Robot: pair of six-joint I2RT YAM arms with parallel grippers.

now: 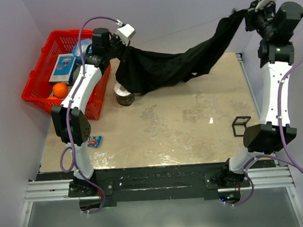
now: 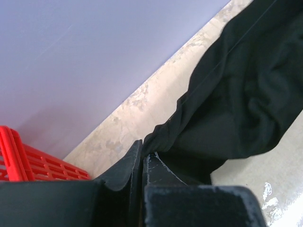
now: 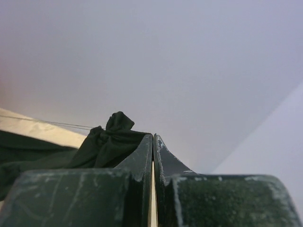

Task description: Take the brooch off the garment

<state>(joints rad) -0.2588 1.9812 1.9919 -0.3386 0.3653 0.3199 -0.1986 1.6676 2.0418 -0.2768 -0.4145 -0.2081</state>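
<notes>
The garment [image 1: 164, 66], a black T-shirt, hangs stretched in the air between both arms, sagging over the back of the table. My left gripper [image 1: 117, 47] is shut on its left end; in the left wrist view the cloth [image 2: 236, 94] runs out from the pinched fingertips [image 2: 136, 151]. High at the back right, my right gripper [image 1: 246, 16] is shut on the other end, with the fabric [image 3: 109, 142] bunched beside its closed fingertips [image 3: 163, 149]. No lettering shows. The brooch is out of view.
A red basket [image 1: 39, 87] at the left holds an orange ball [image 1: 60, 89] and a blue-and-white box [image 1: 63, 67]. A round tin [image 1: 124, 94] stands under the garment's left part. A small black frame [image 1: 241, 125] and a blue packet [image 1: 94, 141] lie on the table.
</notes>
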